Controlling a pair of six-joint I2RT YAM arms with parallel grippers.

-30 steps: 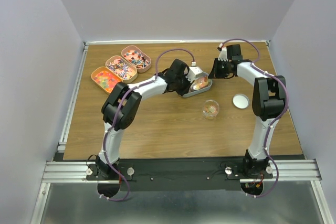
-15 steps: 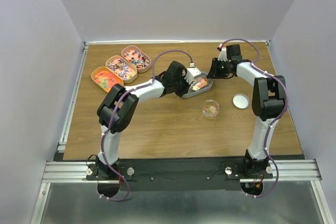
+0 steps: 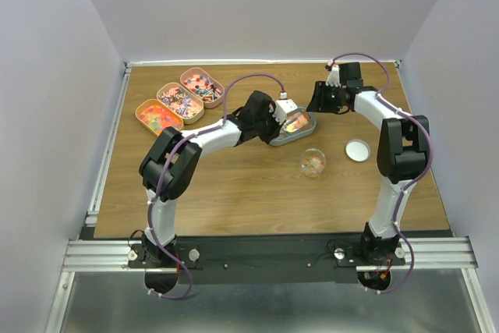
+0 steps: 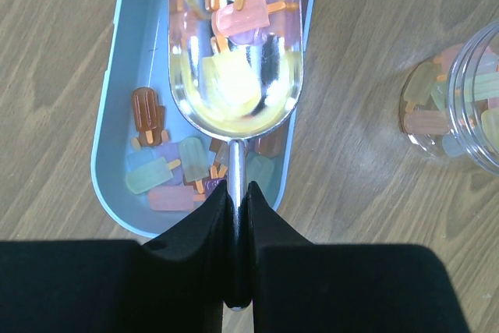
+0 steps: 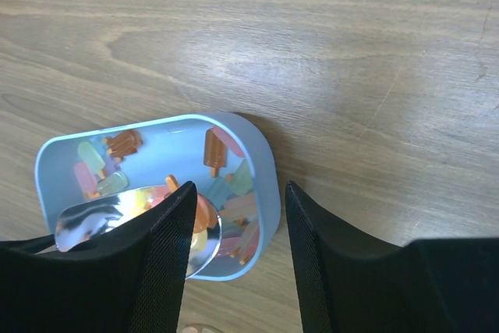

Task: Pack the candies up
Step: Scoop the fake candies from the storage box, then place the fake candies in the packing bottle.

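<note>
From above, left arm (image 3: 207, 136) bent at the elbow, reaching forward and right to mid-table. At its end, left gripper (image 4: 236, 193) clamped tight on the thin handle of the scoop (image 4: 234, 68), bowl pointing away, over the blue tin (image 4: 117, 138). In the scoop, a heap of candies (image 4: 234, 13), lolly-shaped, pastel and orange; more loose in the tin below, some in the jar (image 4: 468, 91) nearby. Opposite, right arm (image 3: 376, 108) arched up and back, wrist turned left toward the tin's far end. There, right gripper (image 5: 240, 200) with fingers apart, nothing between them, above the tin's rounded end, possibly just clear of it. Near the jar, a lid (image 3: 358, 150). Far left, three more filled tins (image 3: 179, 101).
</note>
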